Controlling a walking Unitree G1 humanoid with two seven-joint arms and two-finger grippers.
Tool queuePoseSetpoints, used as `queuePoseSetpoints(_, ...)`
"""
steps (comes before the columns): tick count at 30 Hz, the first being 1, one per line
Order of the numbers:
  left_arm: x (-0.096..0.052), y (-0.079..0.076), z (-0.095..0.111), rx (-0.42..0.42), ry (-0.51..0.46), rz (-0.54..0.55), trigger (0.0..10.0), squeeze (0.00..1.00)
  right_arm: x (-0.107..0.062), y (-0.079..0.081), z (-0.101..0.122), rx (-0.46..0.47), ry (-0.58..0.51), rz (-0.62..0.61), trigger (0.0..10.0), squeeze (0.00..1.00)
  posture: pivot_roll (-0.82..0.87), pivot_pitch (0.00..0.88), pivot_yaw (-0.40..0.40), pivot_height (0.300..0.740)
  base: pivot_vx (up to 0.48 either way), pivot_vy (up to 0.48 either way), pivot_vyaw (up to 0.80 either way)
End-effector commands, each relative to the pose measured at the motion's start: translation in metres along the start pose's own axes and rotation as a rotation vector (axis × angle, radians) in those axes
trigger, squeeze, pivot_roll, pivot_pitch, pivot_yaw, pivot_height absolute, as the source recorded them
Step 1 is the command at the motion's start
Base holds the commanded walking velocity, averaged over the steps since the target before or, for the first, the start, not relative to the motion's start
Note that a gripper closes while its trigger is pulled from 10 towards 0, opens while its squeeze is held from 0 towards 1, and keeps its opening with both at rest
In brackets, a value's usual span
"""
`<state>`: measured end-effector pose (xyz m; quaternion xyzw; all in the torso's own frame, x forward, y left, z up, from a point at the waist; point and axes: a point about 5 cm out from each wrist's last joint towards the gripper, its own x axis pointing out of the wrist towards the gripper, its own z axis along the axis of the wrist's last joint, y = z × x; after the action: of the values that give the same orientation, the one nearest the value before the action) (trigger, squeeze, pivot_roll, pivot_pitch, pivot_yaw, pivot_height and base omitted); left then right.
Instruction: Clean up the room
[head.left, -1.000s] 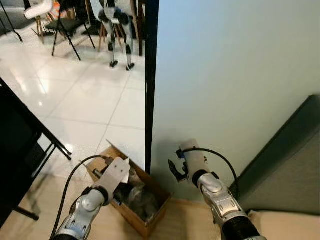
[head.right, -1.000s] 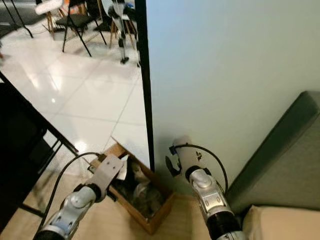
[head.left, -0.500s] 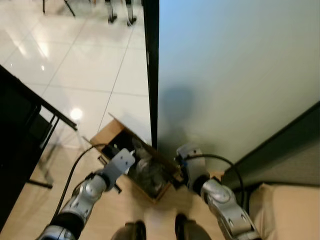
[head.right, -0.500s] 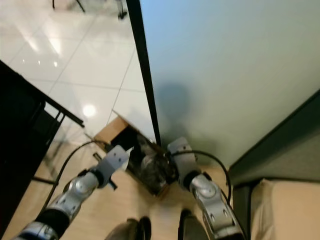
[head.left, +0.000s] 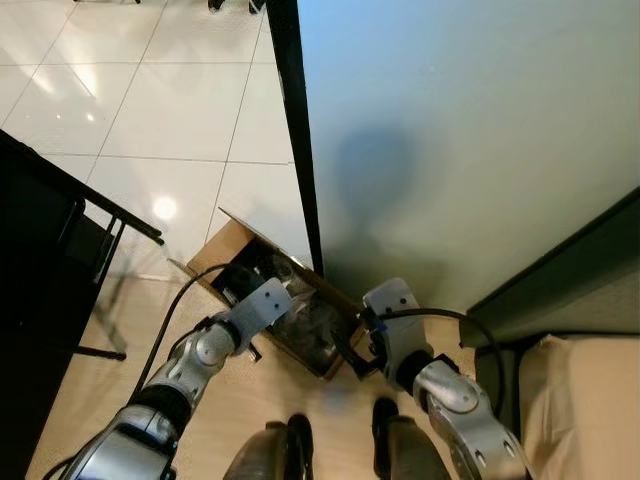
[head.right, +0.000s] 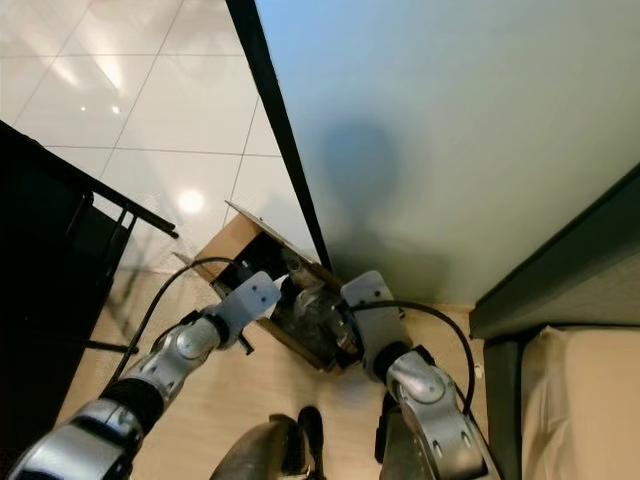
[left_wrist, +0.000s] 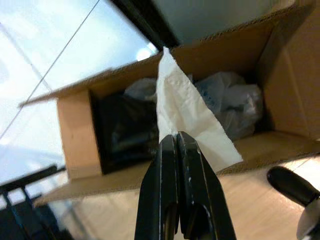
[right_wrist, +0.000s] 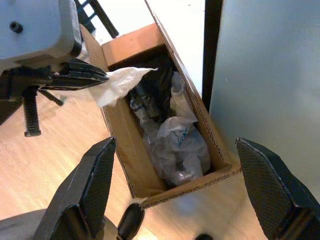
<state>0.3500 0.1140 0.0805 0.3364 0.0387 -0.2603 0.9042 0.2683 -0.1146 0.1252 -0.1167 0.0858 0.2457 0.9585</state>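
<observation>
A brown cardboard box (right_wrist: 120, 132) sits on the wooden floor (head.left: 250, 410), close beside the black post (head.left: 295, 140) that edges a pale frosted wall panel (head.left: 470, 130), and it lies at a slant to that panel. Inside it are crumpled clear plastic bags (right_wrist: 175, 145) and some darker rubbish (left_wrist: 125, 132) (too shadowed to name). The left gripper (left_wrist: 176, 136) hangs over the near rim of the box with its fingers (left_wrist: 162, 190) pressed together, pinching a crumpled white paper tissue (left_wrist: 185, 115); the tissue sticks out past the fingertips and reaches above the open box, not yet lying among the bags. The right gripper (right_wrist: 175, 165) hovers over the end of the box nearest the panel, its two fingers (right_wrist: 97, 180) spread wide apart with nothing between them, one to either side of the box as its wrist camera sees it. In the head views the two silver arms meet at the box, the left arm (head.left: 205, 350) coming in from the floor side and the right arm (head.left: 440, 385) from the panel side. White glossy tiles (head.left: 150, 90) lie beyond the wooden floor, a black metal frame (head.left: 80, 210) stands at the robot's left, and a tan cushion (head.left: 590, 410) with a grey upholstered back (head.left: 580, 280) stands at its right.
</observation>
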Motion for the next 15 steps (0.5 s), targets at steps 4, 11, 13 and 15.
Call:
queuePoseSetpoints(4,-0.0049,-0.0138,-0.0161,-0.008,0.061,-0.044,10.0,0.00,-0.0067,0.0048,-0.0047,0.003,0.046,0.009,10.0,0.00,-0.21,0.528,0.160,0.740,0.000,0.000,0.00)
queuePoseSetpoints(11,-0.0043,-0.0137,-0.0158,-0.031,0.057,-0.056,10.0,0.78,-0.0081,0.0045,-0.0031,-0.002,0.058,0.000,10.0,0.00,-0.21,0.527,0.151,0.740,0.000,0.000,0.00)
queuePoseSetpoints(13,-0.0042,-0.0133,-0.0155,-0.039,0.056,-0.054,10.0,1.00,-0.0082,0.0047,-0.0030,-0.006,0.059,0.000,10.0,0.00,-0.21,0.527,0.151,0.740,0.000,0.000,0.00)
queuePoseSetpoints(15,-0.0039,-0.0131,-0.0152,-0.048,0.055,-0.054,10.0,1.00,-0.0082,0.0045,-0.0029,-0.007,0.061,0.000,10.0,0.00,-0.21,0.524,0.151,0.740,0.000,0.000,0.00)
